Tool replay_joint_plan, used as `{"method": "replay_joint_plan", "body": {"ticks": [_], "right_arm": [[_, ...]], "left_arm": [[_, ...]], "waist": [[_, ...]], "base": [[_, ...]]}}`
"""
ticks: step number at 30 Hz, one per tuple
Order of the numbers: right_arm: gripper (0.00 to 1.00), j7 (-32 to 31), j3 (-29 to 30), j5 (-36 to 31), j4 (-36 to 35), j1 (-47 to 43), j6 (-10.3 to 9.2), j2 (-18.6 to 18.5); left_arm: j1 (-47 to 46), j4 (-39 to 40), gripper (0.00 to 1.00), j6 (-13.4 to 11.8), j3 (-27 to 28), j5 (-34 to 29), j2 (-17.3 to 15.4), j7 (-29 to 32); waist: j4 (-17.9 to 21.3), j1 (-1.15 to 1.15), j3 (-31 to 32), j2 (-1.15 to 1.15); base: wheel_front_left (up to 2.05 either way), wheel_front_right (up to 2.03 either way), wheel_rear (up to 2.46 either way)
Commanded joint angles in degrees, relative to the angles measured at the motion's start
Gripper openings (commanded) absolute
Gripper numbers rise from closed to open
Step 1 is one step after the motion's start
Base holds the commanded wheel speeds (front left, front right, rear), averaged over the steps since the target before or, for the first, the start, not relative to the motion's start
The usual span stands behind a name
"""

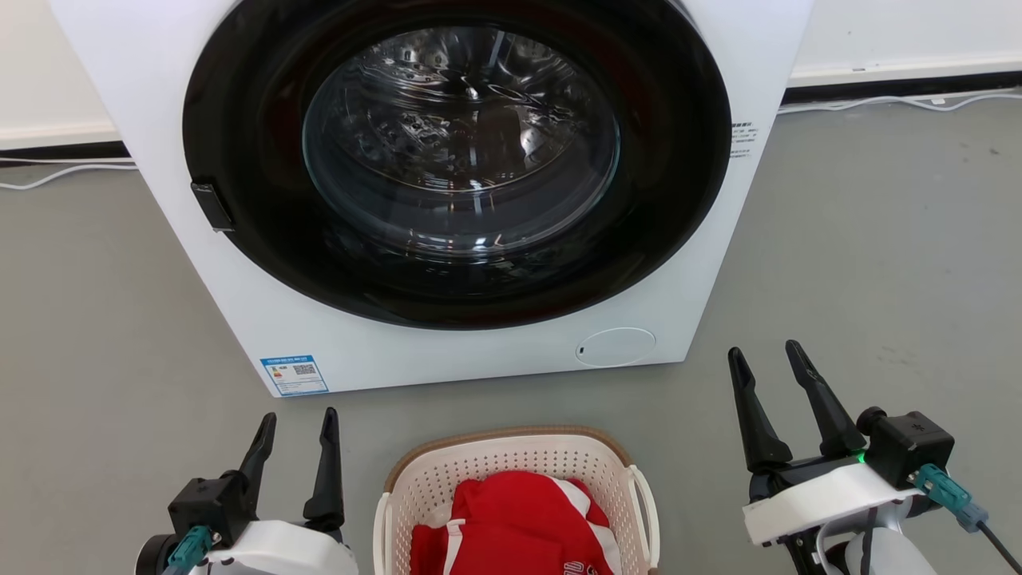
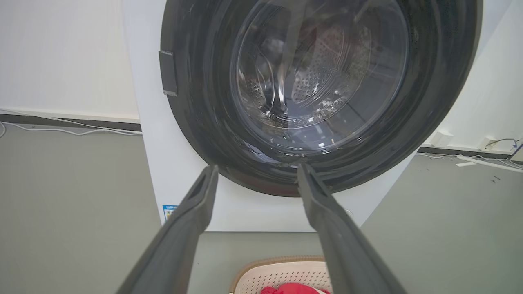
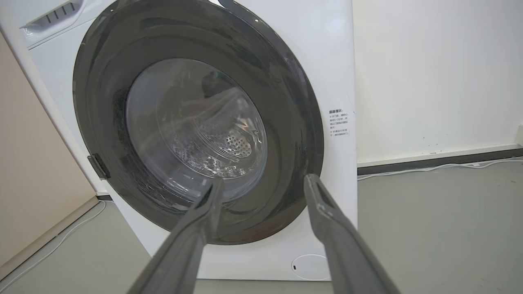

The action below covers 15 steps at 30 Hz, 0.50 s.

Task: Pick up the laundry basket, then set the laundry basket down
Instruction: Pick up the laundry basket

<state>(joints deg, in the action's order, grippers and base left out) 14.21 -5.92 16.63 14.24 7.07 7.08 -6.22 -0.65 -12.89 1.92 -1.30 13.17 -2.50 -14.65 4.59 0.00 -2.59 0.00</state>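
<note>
We see the laundry basket (image 1: 511,457) on the grey floor (image 1: 862,263), just in front of the washer (image 1: 479,355) and btwn our two grippers. It holds a red garment (image 1: 519,519), poss. a shirt. L gripper (image 1: 299,415) and R gripper (image 1: 762,349) are both spread wide, holding nothing, clear of the basket.

My head camera looks steeply down at the front of the washing machine (image 1: 479,359), with the laundry basket (image 1: 511,443) at the frame's bottom centre. Both wrist cameras sit low and close, tilted down at the same machine. The left faces it squarely; the right sees it obliquely, filling the frame's left. The left wrist view also shares the basket's rim, bottom centre.
</note>
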Motion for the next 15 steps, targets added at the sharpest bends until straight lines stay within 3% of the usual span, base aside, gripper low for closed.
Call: {"method": "replay_joint_plan", "body": {"ticks": [1,15], "right_arm": [[1.00,0.79,-1.50,-0.31,-1.08,1.47,0.41,-0.27],[1.00,0.79,-0.86,0.21,-0.87,3.04,0.41,0.02]], "left_arm": [[-2.69,1.06,1.00,0.51,1.89,0.01,-0.38,-0.35],[-5.94,-1.28,1.00,2.04,2.67,-0.09,-0.38,-0.35]], "waist": [[0.07,0.00,-0.22,0.00],[0.24,0.00,-5.35,0.00]], "base": [[0.00,0.00,0.00],[0.00,0.00,0.00]]}}
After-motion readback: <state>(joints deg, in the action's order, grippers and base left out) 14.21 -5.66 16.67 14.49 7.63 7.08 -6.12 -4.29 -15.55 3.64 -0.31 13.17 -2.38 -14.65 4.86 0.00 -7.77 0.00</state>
